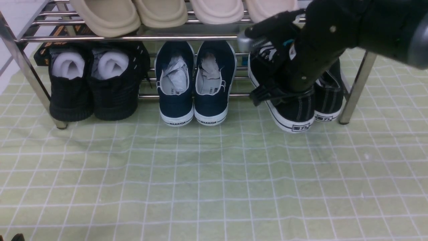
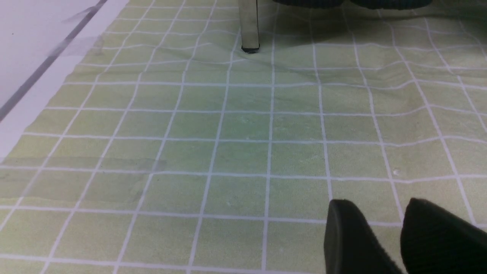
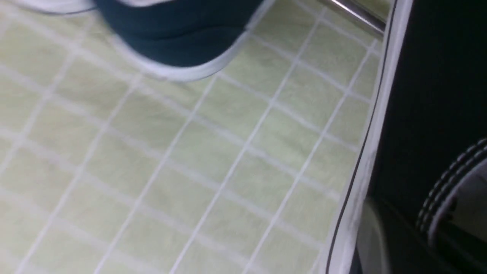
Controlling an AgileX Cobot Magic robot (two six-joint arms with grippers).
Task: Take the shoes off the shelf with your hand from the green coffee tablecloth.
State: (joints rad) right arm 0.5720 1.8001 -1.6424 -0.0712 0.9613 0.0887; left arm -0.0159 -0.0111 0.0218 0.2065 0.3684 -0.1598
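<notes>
Edge of large pale green cloth w/ thin white grid lines [image 2: 243, 152] runs well left of the shiny chrome two-tier tube shoe rack [image 1: 127, 37]; beyond that edge lies a white bare surface [image 2: 30, 45]. Left black gripper [image 2: 384, 228] hangs low over the cloth in front of rack's left leg, well apart from it. Its fingers [image 2: 342, 236] are narrowly apart w/ only cloth showing btwn them.

Rack's top tier carries beige foam slippers [image 1: 133, 13] in a row, heels overhanging the front bar. At lower tier's left end is a pair of all-black knit high shoes [image 1: 93, 87] stuffed w/ white paper, just inside the left leg. At centre are navy slip-ons marked WARRIOR [image 1: 194, 83], heels past the front bar.

At the right end is the pair of black low-top canvas sneakers w/ white-edged soles [image 1: 301, 113]. The left one sits angled, further out from the rack than its mate, whose heel is just beside the right front leg. Right bulky black arm end w/ gripper [image 1: 284, 90] reaches down at that left sneaker's collar; its fingers are clamped on it.

A broad stretch of cloth lies in front of the rack, slightly wrinkled, esp. near its legs.
</notes>
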